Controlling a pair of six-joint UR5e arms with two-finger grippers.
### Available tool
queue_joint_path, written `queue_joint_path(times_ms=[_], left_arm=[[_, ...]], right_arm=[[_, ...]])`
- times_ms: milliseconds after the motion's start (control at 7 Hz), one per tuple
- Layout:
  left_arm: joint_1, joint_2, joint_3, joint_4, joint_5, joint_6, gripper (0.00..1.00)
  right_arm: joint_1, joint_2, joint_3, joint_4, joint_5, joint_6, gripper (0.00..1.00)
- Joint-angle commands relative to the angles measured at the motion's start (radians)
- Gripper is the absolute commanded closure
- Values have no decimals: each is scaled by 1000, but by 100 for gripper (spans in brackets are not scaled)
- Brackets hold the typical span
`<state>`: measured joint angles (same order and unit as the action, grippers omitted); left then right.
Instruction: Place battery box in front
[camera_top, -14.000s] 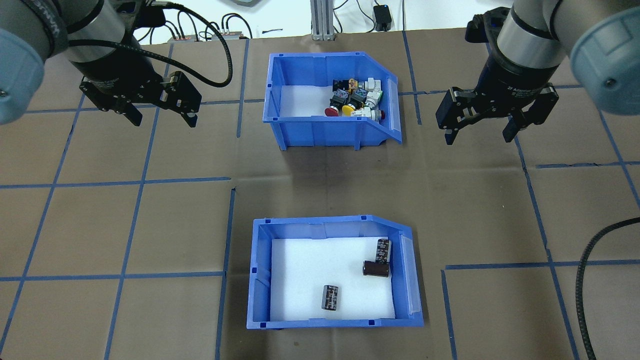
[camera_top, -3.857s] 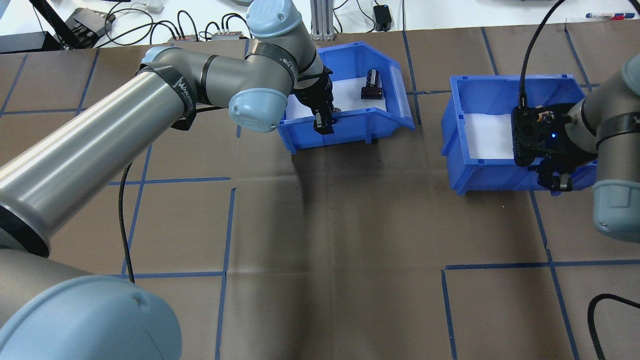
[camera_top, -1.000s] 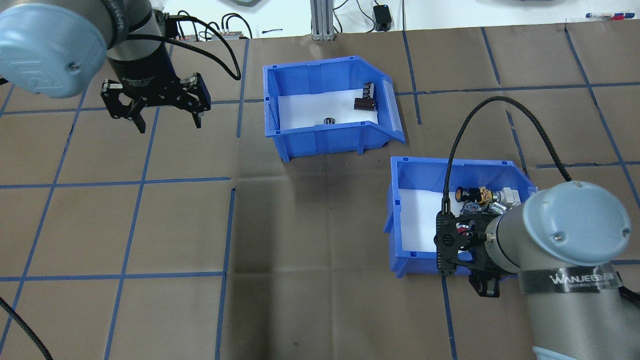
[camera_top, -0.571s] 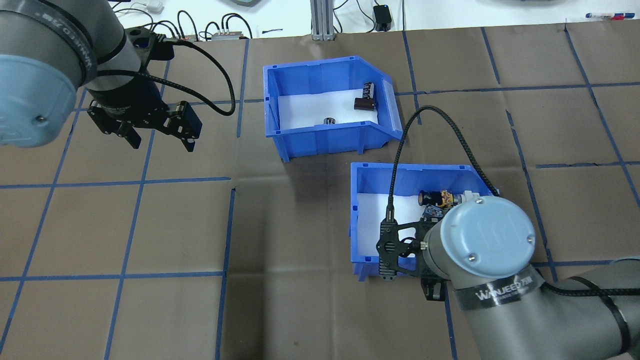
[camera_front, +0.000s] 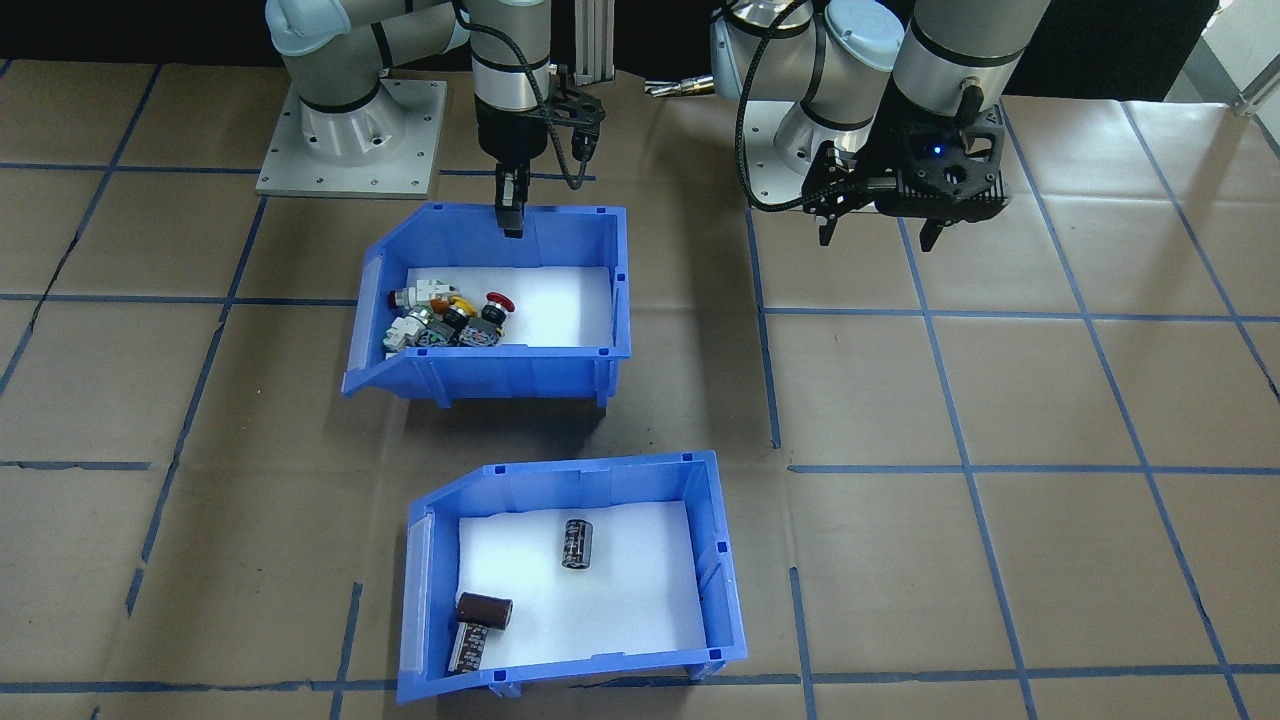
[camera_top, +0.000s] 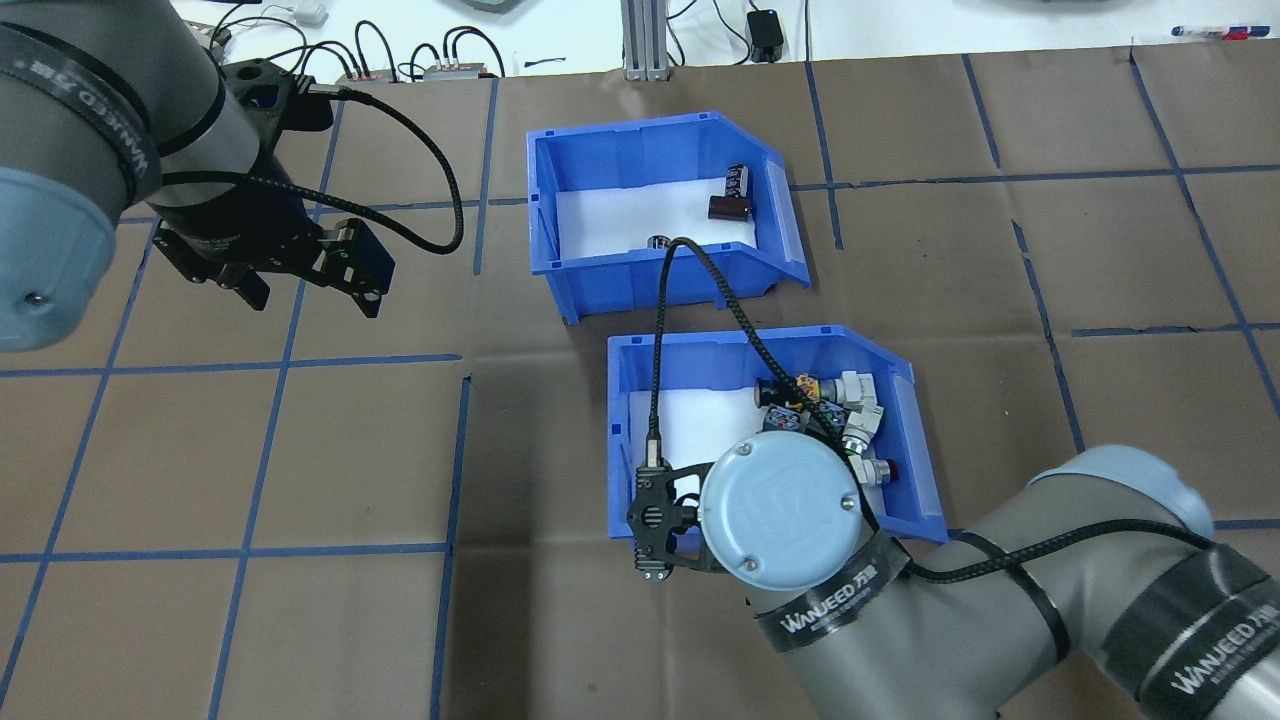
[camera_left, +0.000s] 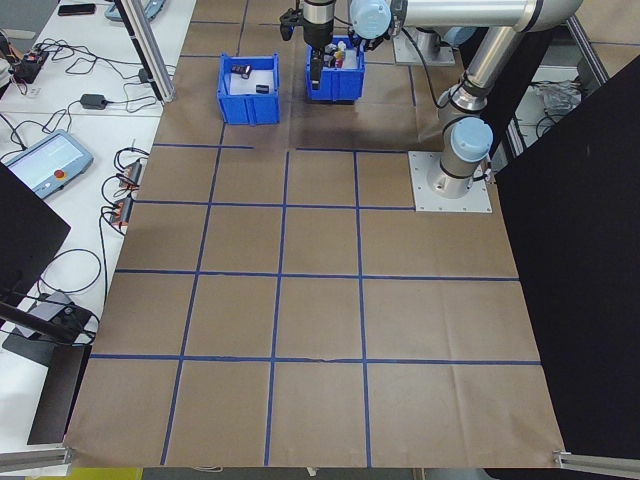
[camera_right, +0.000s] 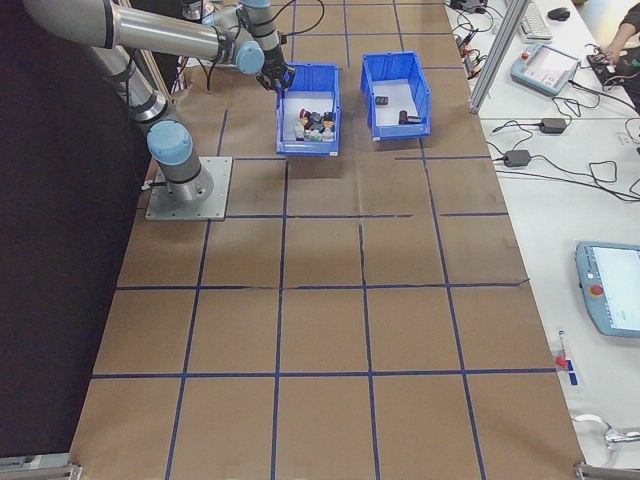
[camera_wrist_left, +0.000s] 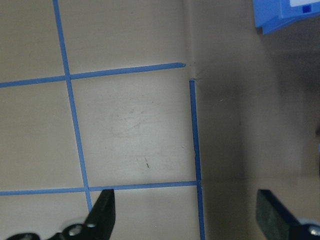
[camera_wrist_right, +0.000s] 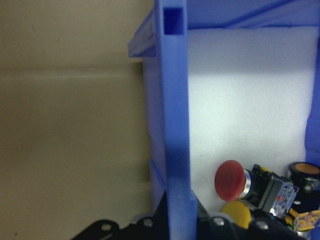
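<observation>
Front-facing: battery box (camera_front: 715, 560) nearest the operators' side, switch bin (camera_front: 620, 300) behind it; right gripper (camera_front: 511, 215) pinches that bin's rear wall.
Overhead: left gripper (camera_top: 305, 290) spread, off to the side.
Right wrist: wall between fingers.

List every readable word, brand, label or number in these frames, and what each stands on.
"WANJEED": white print on the black band around the right arm, overhead view.
"WANJEED", partly cut off: second band on that arm, lower right corner.
Left arm's band print: too skewed to read.
Battery cells' markings: too small.
</observation>
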<state>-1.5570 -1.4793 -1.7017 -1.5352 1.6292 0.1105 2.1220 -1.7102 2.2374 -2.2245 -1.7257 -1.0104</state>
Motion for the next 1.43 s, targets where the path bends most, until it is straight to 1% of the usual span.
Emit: queue_joint_path(times_ms=[0, 143, 286, 429, 571, 714, 857, 1000, 1143, 1286], left_arm=[[0, 14, -30, 3, 0, 5, 0], [1, 16, -56, 3, 0, 6, 0], [2, 16, -59, 3, 0, 3, 0], [2, 16, -59, 4, 0, -5, 0], [5, 16, -58, 18, 1, -8, 0], [9, 14, -44, 45, 4, -6, 0], [9, 16, -58, 52, 7, 3, 0], [11, 16, -59, 52, 8, 5, 0], [11, 13, -59, 52, 8, 6, 0], [11, 10, -59, 53, 1, 6, 0]], right_arm=[[56, 76, -12, -81, -15, 36, 100], [64, 83, -12, -92, -15, 39, 100], [64, 84, -10, -92, -14, 39, 100], [64, 84, -10, -95, -8, 41, 95], [64, 87, -7, -95, -5, 39, 50], [61, 87, -7, -92, -5, 36, 0], [59, 87, -9, -80, -18, 38, 0], [49, 72, -16, -66, -20, 38, 0], [23, 40, -28, -38, -18, 38, 0], [-29, 0, -56, 33, -15, 38, 0]])
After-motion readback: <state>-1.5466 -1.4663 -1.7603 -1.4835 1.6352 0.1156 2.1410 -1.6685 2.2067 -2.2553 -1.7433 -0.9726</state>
